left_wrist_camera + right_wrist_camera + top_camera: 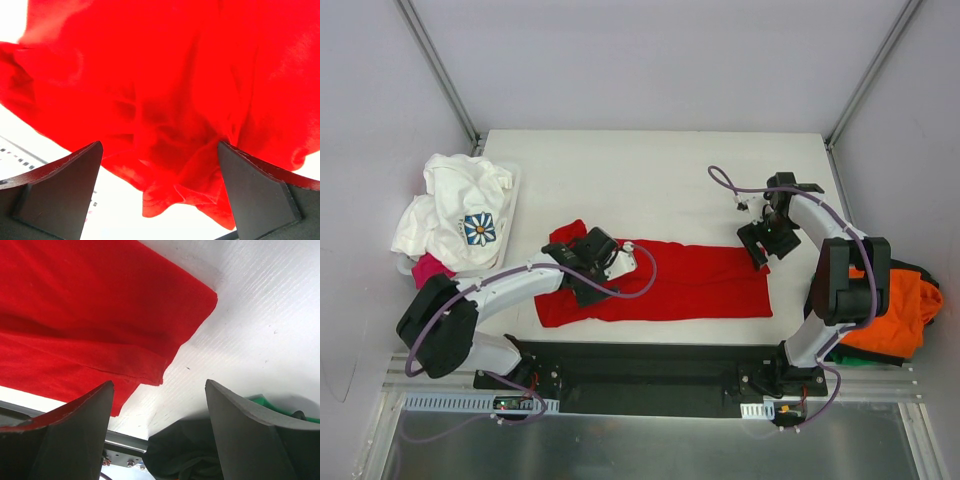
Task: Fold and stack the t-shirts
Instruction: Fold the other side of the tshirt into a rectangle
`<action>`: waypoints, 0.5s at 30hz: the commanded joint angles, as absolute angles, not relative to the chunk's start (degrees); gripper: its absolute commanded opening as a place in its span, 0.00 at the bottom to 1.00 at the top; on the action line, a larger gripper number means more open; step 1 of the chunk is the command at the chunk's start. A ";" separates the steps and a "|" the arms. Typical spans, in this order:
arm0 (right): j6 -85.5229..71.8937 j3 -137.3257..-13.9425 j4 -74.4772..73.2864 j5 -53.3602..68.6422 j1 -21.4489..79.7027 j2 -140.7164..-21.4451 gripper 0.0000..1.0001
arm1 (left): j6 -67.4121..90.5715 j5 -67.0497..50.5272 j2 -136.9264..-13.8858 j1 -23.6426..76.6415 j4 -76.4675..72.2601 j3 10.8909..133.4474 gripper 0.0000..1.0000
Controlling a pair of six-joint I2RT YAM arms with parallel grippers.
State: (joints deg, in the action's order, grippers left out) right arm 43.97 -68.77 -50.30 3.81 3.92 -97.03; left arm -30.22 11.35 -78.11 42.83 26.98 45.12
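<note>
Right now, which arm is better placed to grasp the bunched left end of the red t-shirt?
Left. Its open left gripper hangs over that bunched end of the red t-shirt; the right gripper, also open, is beside the opposite corner.

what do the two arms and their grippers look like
The left arm and right arm both have white links between bulky black joints. A purple cable loops loosely along each one up to the wrist. The left gripper and right gripper are black, each with two broad, wedge-shaped dark fingers that taper to a point.
</note>
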 commanded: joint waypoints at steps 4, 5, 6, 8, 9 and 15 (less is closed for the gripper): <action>43.59 -69.61 -51.59 3.16 4.22 -96.50 0.78 | -31.02 5.02 -74.98 44.03 31.37 41.75 0.99; 43.68 -69.78 -51.59 3.08 4.22 -96.50 0.78 | -31.11 3.62 -74.36 44.29 32.07 41.31 0.99; 43.68 -69.70 -51.50 2.99 4.22 -96.59 0.78 | -31.11 3.26 -72.96 44.47 32.25 40.61 0.99; 43.51 -69.96 -51.59 3.16 4.22 -96.94 0.78 | -31.37 2.20 -71.38 45.17 33.39 40.34 0.99; 43.51 -70.22 -51.68 3.34 4.22 -97.12 0.78 | -31.55 1.24 -69.71 45.35 33.66 40.43 0.99; 43.24 -70.40 -51.59 3.52 4.31 -97.38 0.78 | -33.13 -0.36 -61.02 45.62 35.60 43.50 0.99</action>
State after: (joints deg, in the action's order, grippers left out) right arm 43.92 -68.77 -50.33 3.60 3.92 -97.25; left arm -31.24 2.37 -67.46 45.08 33.12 40.47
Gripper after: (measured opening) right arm 0.776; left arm 0.993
